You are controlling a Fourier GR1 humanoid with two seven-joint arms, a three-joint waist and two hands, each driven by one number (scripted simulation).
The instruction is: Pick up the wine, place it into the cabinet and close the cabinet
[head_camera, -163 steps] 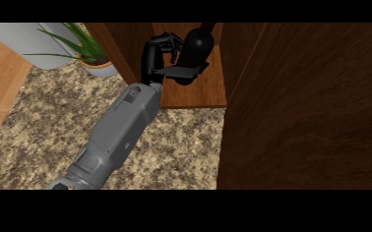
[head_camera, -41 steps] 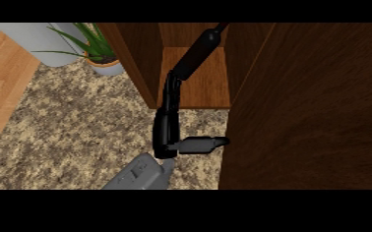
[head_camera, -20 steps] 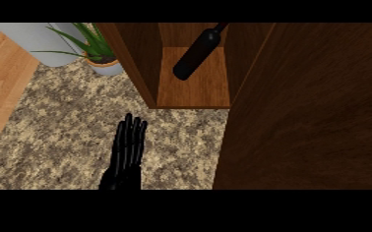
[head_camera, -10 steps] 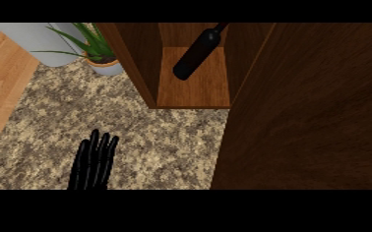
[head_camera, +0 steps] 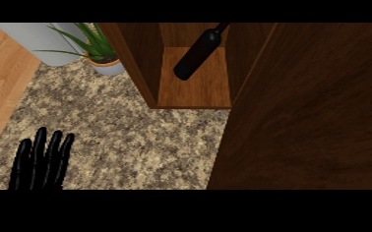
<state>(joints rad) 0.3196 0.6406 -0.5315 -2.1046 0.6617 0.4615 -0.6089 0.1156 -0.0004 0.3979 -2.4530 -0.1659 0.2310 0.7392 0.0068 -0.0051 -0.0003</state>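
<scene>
A black hand (head_camera: 42,159) showed at the lower left edge of the head view, its fingers straight and side by side, pointing up the picture, holding nothing; which of the robot's hands it was could not be told from that view alone, though it lay on the left side. It lay over the speckled granite desk (head_camera: 138,137), well apart from everything else on it. Further up the desk stood the open wooden cabinet (head_camera: 145,64), its side walls rising dark brown around a lighter wooden floor board. Inside that compartment was the wine bottle (head_camera: 195,56), dark and glossy, tilted so that its base sat toward the left middle of the cabinet floor and its neck ran up and to the right toward the back of the cabinet. Nothing else could be seen in the compartment. To the right, the cabinet door (head_camera: 305,113) stood open, its broad dark panel filling the right side of the view. Left of the cabinet, just beside its outer wall, sat a potted plant (head_camera: 98,54) with long green leaves in a pale round pot, and beside it a strip of light wood (head_camera: 15,78) bordered the desk.
</scene>
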